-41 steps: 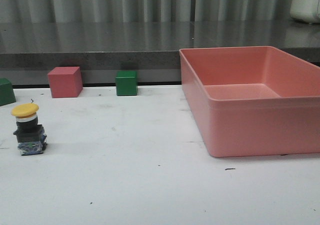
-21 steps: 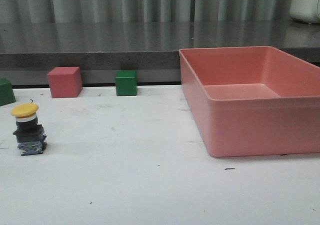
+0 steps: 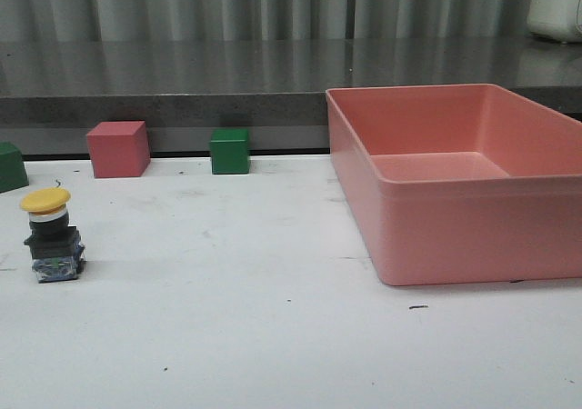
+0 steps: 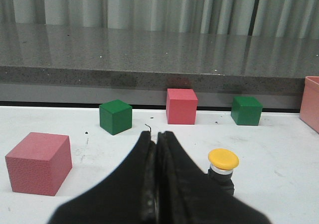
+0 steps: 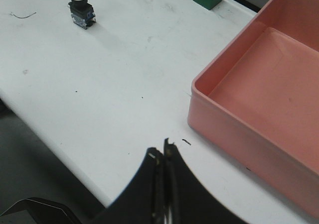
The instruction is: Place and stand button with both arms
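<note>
Both our hands closed and empty

Our left hand (image 4: 158, 149) has its two black fingers pressed flat together, nothing between them. Our right hand (image 5: 162, 157) likewise has its fingers pinched together. Neither arm shows in the front view.

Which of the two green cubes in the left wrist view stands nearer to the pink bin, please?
The green cube beside the bin's edge; the other green cube sits beyond the pink cube.
</note>
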